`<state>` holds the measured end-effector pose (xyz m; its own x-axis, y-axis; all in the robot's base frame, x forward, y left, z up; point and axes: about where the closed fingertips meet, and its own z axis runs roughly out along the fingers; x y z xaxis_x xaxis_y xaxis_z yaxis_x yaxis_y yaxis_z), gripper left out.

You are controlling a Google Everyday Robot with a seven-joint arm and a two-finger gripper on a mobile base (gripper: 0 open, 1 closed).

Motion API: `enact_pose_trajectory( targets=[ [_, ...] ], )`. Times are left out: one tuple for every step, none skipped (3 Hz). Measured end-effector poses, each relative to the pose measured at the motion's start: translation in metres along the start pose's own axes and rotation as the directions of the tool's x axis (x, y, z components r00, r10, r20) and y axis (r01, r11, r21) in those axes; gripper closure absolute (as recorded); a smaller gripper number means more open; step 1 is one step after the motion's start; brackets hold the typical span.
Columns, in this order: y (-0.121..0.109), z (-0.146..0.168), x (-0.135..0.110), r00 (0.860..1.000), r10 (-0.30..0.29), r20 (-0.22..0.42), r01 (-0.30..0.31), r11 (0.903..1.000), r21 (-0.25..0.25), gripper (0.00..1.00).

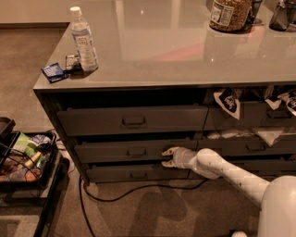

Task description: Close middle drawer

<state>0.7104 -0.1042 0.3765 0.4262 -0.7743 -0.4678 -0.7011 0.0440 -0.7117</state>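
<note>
The middle drawer (115,151) is a wide dark grey front with a small metal pull (137,151) at its centre, in the left stack of the counter. It stands almost flush with the drawers above and below, with a dark gap over its top edge. My gripper (167,157) is at the end of the white arm (222,171), which reaches in from the lower right. The gripper rests against the right part of the middle drawer's front, right of the pull.
A taller top drawer (134,120) and a slimmer bottom drawer (134,174) flank it. On the counter (185,46) are a water bottle (83,38), small packets (55,72) and a jar (231,14). A cart of snacks (25,162) stands at left. A cable (120,193) lies on the carpet.
</note>
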Motion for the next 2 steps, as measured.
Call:
enact_pose_trajectory(
  targets=[
    [0.0071, -0.0019, -0.0053, 1.0, 0.0, 0.0, 0.0, 1.0, 0.0, 0.0],
    [0.0147, -0.0036, -0.0103, 1.0, 0.0, 0.0, 0.0, 1.0, 0.0, 0.0]
  ],
)
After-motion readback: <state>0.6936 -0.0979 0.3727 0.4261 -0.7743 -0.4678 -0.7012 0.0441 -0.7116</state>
